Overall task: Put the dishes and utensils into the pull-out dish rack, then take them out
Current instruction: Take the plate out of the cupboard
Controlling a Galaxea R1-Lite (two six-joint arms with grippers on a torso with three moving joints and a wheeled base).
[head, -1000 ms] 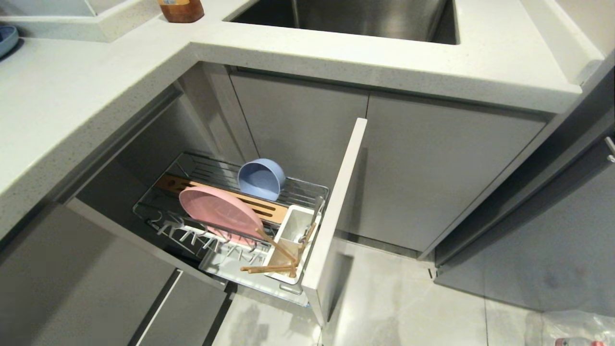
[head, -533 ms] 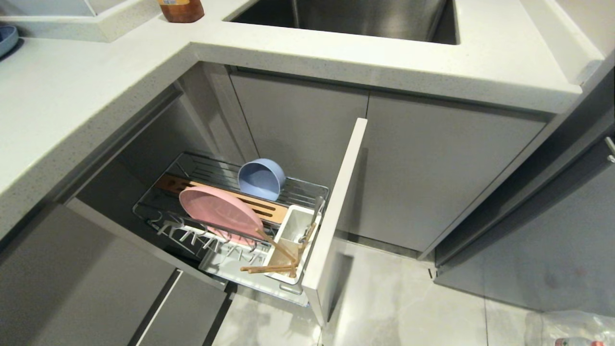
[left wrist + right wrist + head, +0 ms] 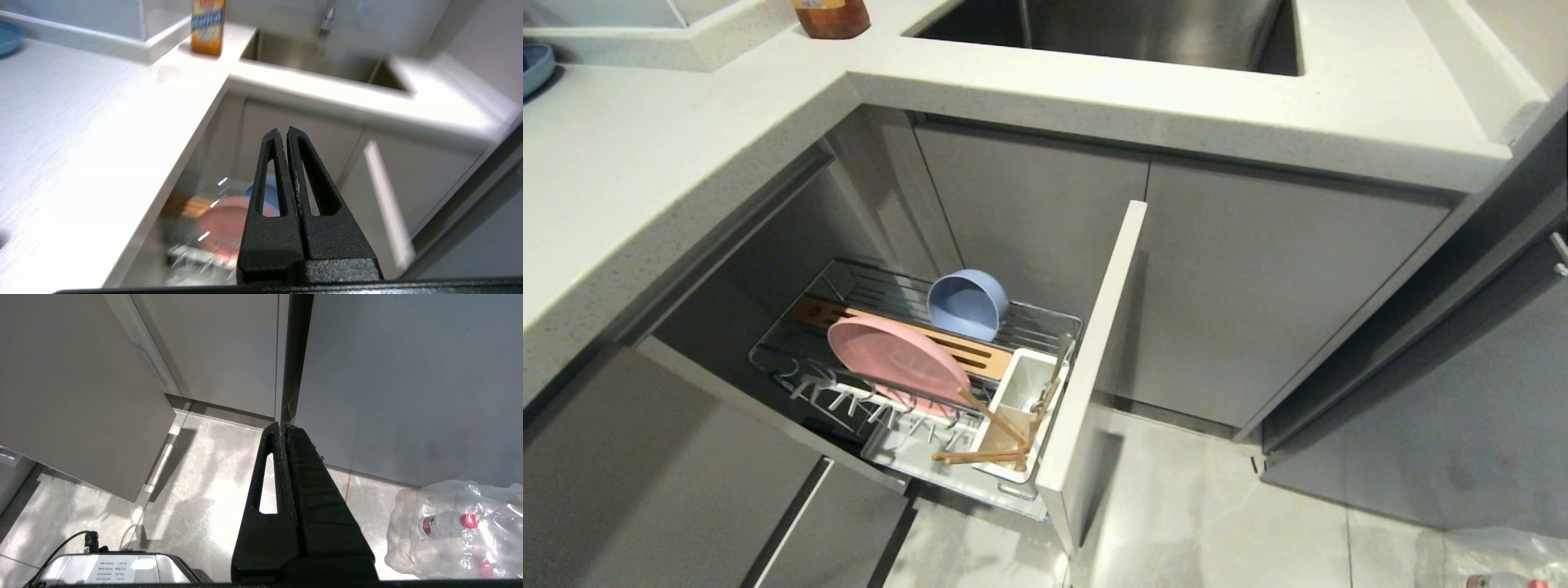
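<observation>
While both tools sit pressed shut and empty, the right tool (image 3: pixel 284 426) hangs low over the floor and the left tool (image 3: pixel 283 131) hovers short of the pulled-out dish rack (image 3: pixel 1045 327). Chopsticks (image 3: pixel 980 455) and spoon (image 3: pixel 1058 359) stand in the caddy (image 3: pixel 1021 384); farther in the pink plate (image 3: pixel 894 355) stands on edge, the blue bowl (image 3: pixel 968 304) behind it, under the bench (image 3: pixel 645 163).

Rack (image 3: pixel 915 359) open above — countertop (image 3: pixel 645 180) overhangs left.

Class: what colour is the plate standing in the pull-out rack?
Pink plate; the head view shows it best.
</observation>
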